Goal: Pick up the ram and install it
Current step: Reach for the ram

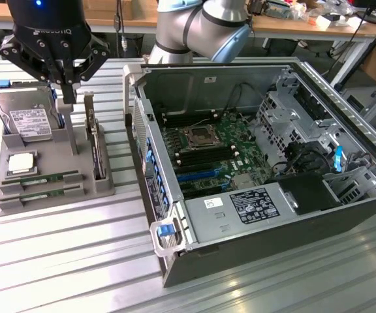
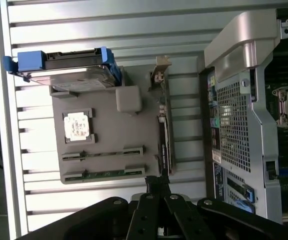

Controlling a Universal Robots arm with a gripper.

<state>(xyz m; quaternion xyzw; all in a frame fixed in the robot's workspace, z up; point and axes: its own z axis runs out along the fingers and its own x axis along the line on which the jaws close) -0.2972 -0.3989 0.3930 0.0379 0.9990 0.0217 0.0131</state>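
**Gripper** (image 1: 66,83): one. It is hanging over the upright post (image 1: 68,120) of the grey tray (image 1: 51,156). Its fingers are seemingly meeting at the tips with nothing between them. In the wrist view the gripper (image 2: 157,185) is showing the same dark pointed tip.

**Ram:** two sticks, both sitting in parallel slots at the tray's end farthest from the hard drive (image 1: 28,120).
- The first stick (image 1: 41,177) is lying beside the processor (image 1: 19,163).
- The second stick (image 1: 42,191) is lying along the tray's very edge.
- Both are well apart from the gripper.
- Their chips and labels are too small to make out.

**Expansion card** (image 1: 95,147): one, standing upright along the tray's edge facing the computer case (image 1: 344,98).

**Computer case:** one, lying open on the slatted table (image 1: 57,261).
- The exterior view is showing the motherboard (image 1: 214,150).
- The wrist view is looking down on the tray and is showing only a strip of the case's inside past its perforated wall (image 2: 234,125).
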